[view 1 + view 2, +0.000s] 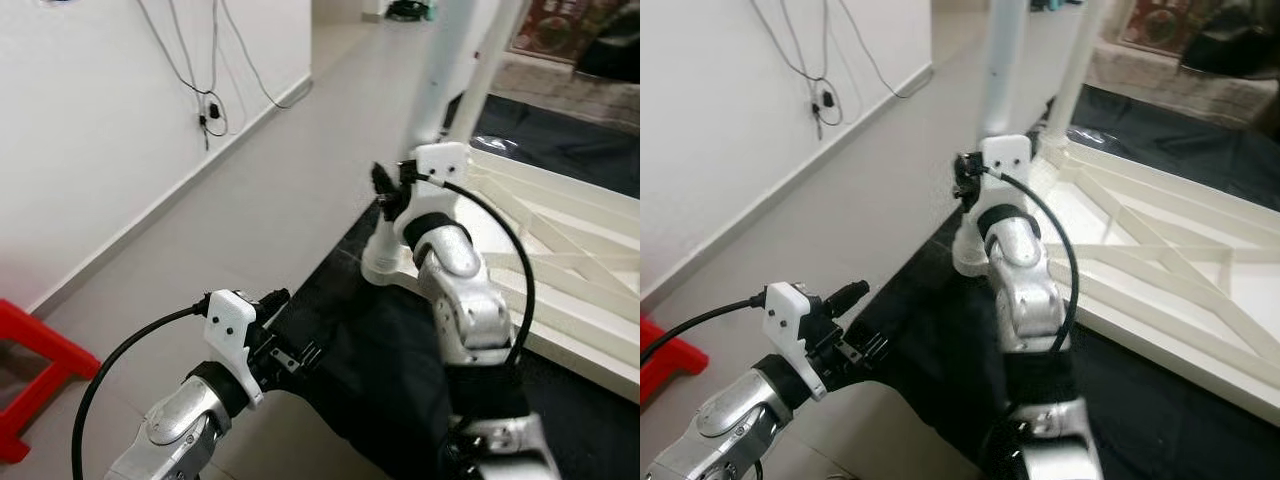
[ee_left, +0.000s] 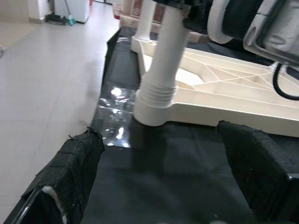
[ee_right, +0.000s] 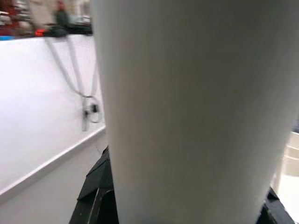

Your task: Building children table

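Cream-white plastic children's tabletop [image 1: 560, 250] lies upside down on a black glossy sheet [image 1: 370, 370] spread over the pale grey tiled floor [image 1: 250, 190]; its underside ribs form a crossed lattice facing up. At the near corner of the tabletop, a white cylindrical plastic table leg [image 1: 438, 70] stands upright in a ribbed round corner socket [image 2: 156, 100]. A second white leg [image 1: 490, 60] rises just behind it, farther along the same edge.

Right gripper [image 1: 388, 190]: raised to the near leg, just above the socket. Right wrist view shows the leg [image 3: 196, 116] very close to the lens, with black finger parts [image 3: 96, 186] visible at both lower edges of the leg. Fingers appear to straddle the leg; whether they press on it cannot be told.

Left gripper [image 1: 290, 345]: low, over the near edge of the black sheet, well apart from the leg. In the left wrist view its two black fabric-wrapped fingers [image 2: 74, 163] are spread wide, nothing between them, pointing toward the socket.

Surroundings: white wall [image 1: 100, 120] on the robot's left with dark cables [image 1: 205, 95] hanging from it; a red plastic stool [image 1: 35, 375] on the floor near the wall.
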Motion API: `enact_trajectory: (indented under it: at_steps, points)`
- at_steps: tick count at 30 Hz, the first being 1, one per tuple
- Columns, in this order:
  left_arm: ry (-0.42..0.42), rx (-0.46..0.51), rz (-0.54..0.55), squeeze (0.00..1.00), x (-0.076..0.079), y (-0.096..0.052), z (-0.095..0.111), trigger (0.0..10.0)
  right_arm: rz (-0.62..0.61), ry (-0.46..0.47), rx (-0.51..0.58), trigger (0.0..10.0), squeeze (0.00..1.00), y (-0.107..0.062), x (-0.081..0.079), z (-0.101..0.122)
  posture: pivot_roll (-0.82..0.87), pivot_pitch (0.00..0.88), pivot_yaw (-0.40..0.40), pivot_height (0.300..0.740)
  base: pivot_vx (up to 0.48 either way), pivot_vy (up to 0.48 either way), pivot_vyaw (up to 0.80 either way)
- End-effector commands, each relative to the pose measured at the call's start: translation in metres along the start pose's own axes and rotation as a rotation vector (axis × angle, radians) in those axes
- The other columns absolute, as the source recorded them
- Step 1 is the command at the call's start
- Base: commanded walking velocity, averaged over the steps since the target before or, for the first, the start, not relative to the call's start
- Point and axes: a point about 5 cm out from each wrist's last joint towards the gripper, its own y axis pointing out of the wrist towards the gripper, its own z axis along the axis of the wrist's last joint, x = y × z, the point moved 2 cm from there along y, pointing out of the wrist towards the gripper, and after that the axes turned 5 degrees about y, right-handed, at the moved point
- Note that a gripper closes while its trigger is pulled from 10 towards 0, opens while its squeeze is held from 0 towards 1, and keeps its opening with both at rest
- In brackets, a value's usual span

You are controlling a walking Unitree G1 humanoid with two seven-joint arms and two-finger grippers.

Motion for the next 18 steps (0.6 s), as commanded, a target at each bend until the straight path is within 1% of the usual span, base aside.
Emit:
enact_trajectory:
  at_steps: [1, 2, 3, 5, 6, 7, 8, 10, 12, 17, 18]
  points:
    - [0.013, -0.016, 0.007, 0.00, -0.004, -0.001, -0.003, 10.0, -0.222, -0.017, -0.164, 10.0, 0.00, -0.009, 0.037, -0.038, 0.13, 0.170, -0.008, 0.740, 0.000, 0.000, 0.00]
    - [0.015, -0.015, 0.009, 0.00, -0.005, 0.000, -0.004, 10.0, -0.288, 0.001, -0.150, 10.0, 0.00, -0.013, 0.033, -0.036, 0.12, 0.163, -0.007, 0.740, 0.000, 0.000, 0.00]
    - [0.015, -0.015, 0.009, 0.00, -0.005, 0.000, -0.004, 10.0, -0.288, 0.001, -0.150, 10.0, 0.00, -0.013, 0.033, -0.036, 0.12, 0.163, -0.007, 0.740, 0.000, 0.000, 0.00]
    - [0.020, -0.011, 0.010, 0.00, -0.006, 0.002, -0.003, 10.0, -0.417, 0.028, -0.116, 10.0, 0.00, -0.022, 0.025, -0.032, 0.13, 0.157, -0.005, 0.740, 0.000, 0.000, 0.00]
    - [0.022, -0.006, 0.011, 0.00, -0.007, 0.003, -0.002, 10.0, -0.573, 0.020, -0.141, 10.0, 0.00, -0.031, 0.026, -0.035, 0.13, 0.152, -0.007, 0.740, 0.000, 0.000, 0.00]
    - [0.024, -0.005, 0.011, 0.00, -0.008, 0.003, -0.002, 10.0, -0.633, 0.016, -0.157, 10.0, 0.00, -0.035, 0.025, -0.038, 0.13, 0.147, -0.001, 0.740, 0.000, 0.000, 0.00]
    - [0.024, -0.005, 0.011, 0.00, -0.008, 0.003, -0.002, 10.0, -0.633, 0.016, -0.157, 10.0, 0.00, -0.035, 0.025, -0.038, 0.13, 0.147, -0.001, 0.740, 0.000, 0.000, 0.00]
    - [0.027, -0.005, 0.010, 0.00, -0.008, 0.003, -0.002, 10.0, -0.713, 0.009, -0.195, 10.0, 0.00, -0.041, 0.024, -0.042, 0.13, 0.144, 0.002, 0.740, 0.000, 0.000, 0.00]
    - [0.030, -0.005, 0.009, 0.00, -0.009, 0.004, -0.003, 10.0, -0.763, 0.004, -0.229, 10.0, 0.00, -0.046, 0.023, -0.044, 0.14, 0.143, 0.000, 0.740, 0.000, 0.000, 0.00]
    - [0.038, -0.007, 0.007, 0.00, -0.010, 0.003, -0.004, 10.0, -0.730, 0.029, -0.219, 10.0, 0.00, -0.049, 0.013, -0.044, 0.14, 0.135, 0.004, 0.740, 0.000, 0.000, 0.00]
    - [0.038, -0.007, 0.007, 0.00, -0.010, 0.003, -0.004, 10.0, -0.730, 0.029, -0.219, 10.0, 0.00, -0.049, 0.013, -0.044, 0.14, 0.135, 0.004, 0.740, 0.000, 0.000, 0.00]
